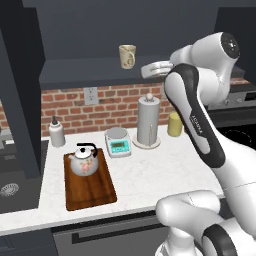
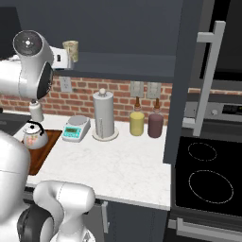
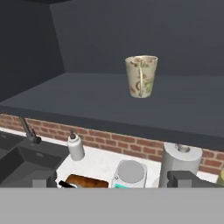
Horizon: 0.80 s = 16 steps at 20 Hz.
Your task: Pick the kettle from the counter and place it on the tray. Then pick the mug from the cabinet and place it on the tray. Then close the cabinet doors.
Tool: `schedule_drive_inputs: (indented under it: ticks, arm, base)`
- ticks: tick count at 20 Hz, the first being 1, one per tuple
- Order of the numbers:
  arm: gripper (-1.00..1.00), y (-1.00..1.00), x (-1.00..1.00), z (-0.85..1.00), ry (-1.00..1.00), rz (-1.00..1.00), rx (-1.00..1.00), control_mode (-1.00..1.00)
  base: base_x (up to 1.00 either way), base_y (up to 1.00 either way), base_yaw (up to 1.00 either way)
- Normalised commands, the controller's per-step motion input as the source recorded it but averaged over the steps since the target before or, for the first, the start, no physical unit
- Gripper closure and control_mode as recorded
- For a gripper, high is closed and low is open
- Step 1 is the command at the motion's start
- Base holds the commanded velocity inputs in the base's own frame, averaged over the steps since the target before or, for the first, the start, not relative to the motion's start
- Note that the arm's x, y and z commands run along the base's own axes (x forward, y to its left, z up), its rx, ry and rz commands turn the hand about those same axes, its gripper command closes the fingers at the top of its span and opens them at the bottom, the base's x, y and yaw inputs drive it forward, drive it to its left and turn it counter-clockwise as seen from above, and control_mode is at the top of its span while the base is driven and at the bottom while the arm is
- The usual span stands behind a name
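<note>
Standing on the cabinet [image 3: 131, 109] shelf, the mug [image 3: 141, 75] lies straight ahead of the pincer [image 3: 118, 180], well apart from it; the fingers [image 3: 183, 178] are spread wide and hold nothing. The mug is cream with faint dark markings. Bare shelf surrounds it. The kettle [image 1: 83, 160] sits on the tray [image 1: 92, 190] on the worktop [image 1: 150, 170].

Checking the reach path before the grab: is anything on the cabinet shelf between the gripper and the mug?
No. In the hand view the cabinet shelf is bare between the gripper and the mug.
</note>
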Motion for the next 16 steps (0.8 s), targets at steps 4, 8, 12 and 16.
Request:
schedule_drive_inputs:
  ticks: [4,8,12,16]
  arm:
    - [-1.00,0.00,0.46,0.00,0.09,0.00,0.00,-1.00]
    - [-1.00,0.00,0.38,0.00,0.01,0.00,0.00,-1.00]
    - [-1.00,0.00,0.33,0.00,0.00,0.00,0.00,-1.00]
    - [-1.00,0.00,0.35,0.00,0.00,0.00,0.00,-1.00]
  base:
    - [0.00,0.00,0.00]
    - [0.00,0.00,0.00]
    - [0.00,0.00,0.00]
    - [0.00,0.00,0.00]
